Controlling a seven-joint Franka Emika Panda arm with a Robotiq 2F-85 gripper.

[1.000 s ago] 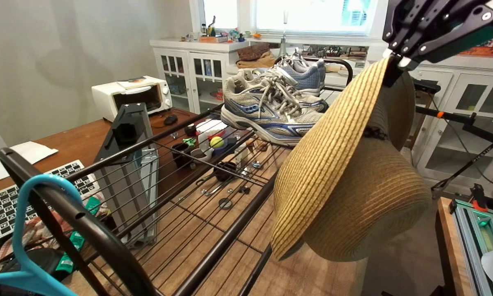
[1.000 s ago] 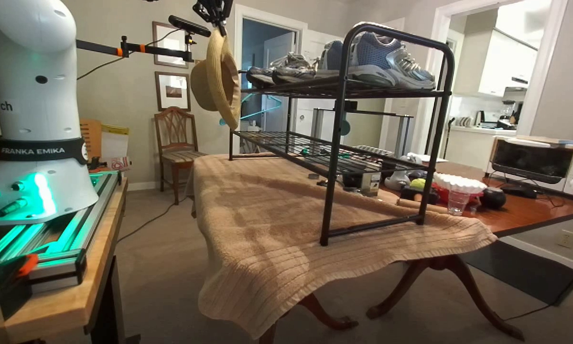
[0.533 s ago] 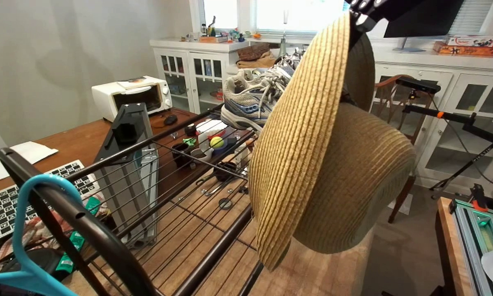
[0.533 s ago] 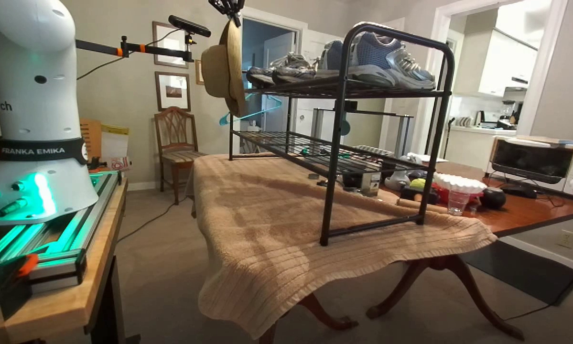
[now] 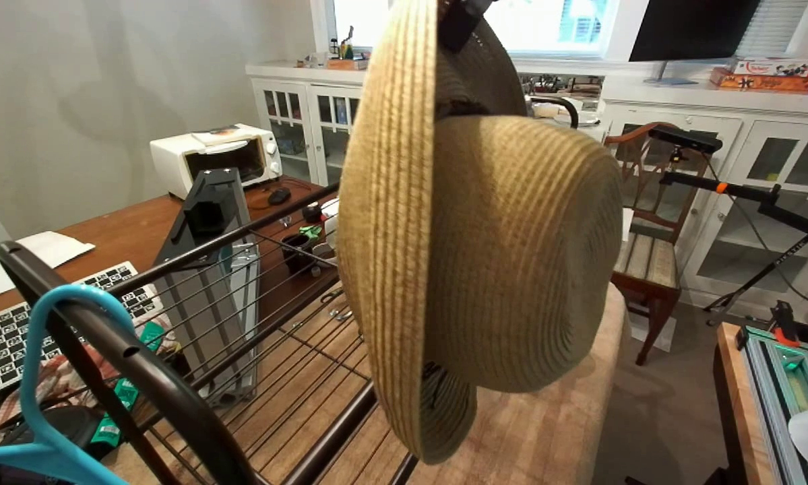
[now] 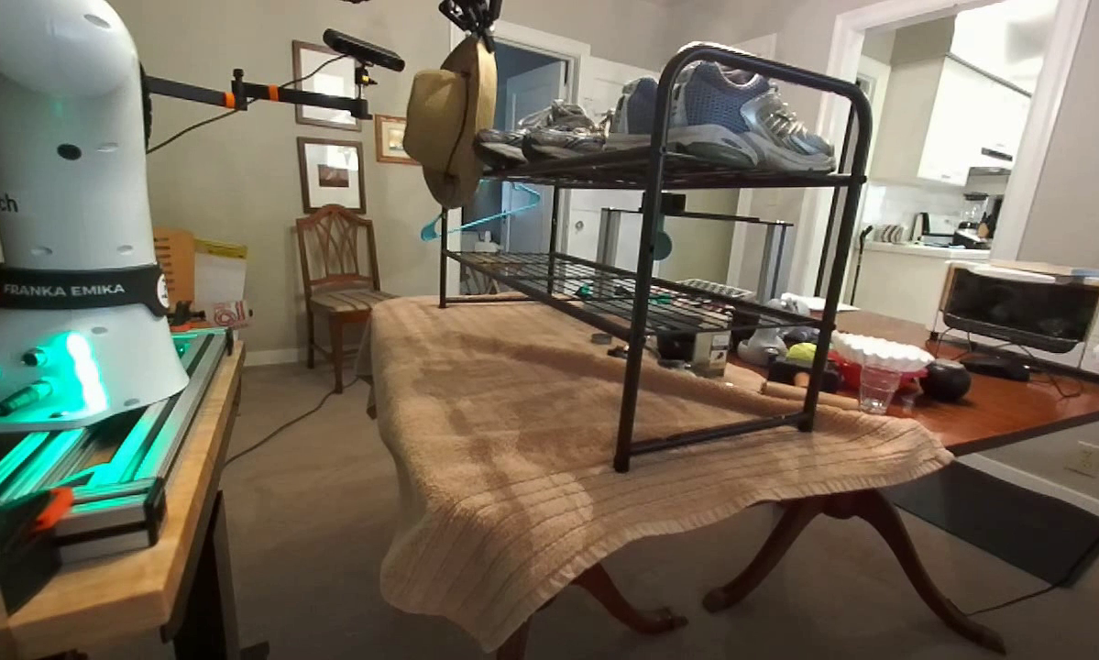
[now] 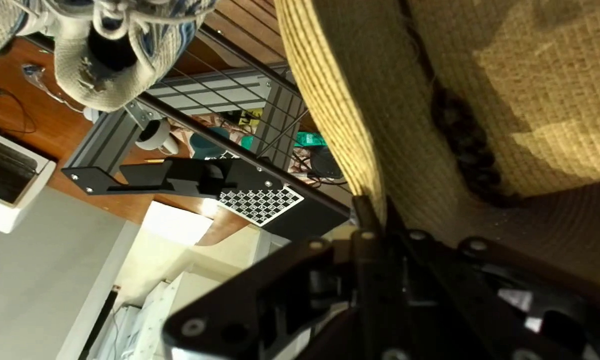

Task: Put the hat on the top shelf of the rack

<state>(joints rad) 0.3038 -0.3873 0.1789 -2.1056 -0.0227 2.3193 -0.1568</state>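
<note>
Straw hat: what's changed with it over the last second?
The straw hat has moved toward the top shelf, rising and turning a little on the way. The gripper travelled with it, pinching the brim throughout; nothing new was grasped or let go. The top shelf, the sneakers and the blue hanger stayed put.

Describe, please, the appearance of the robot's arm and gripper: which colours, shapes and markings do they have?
In an exterior view, the arm is white, smooth and rounded, with a black band reading FRANKA EMIKA in pale letters and a greenish light strip glowing below it. The gripper is black and angular, with shiny round screws; its jaws are slim and dark.
</note>
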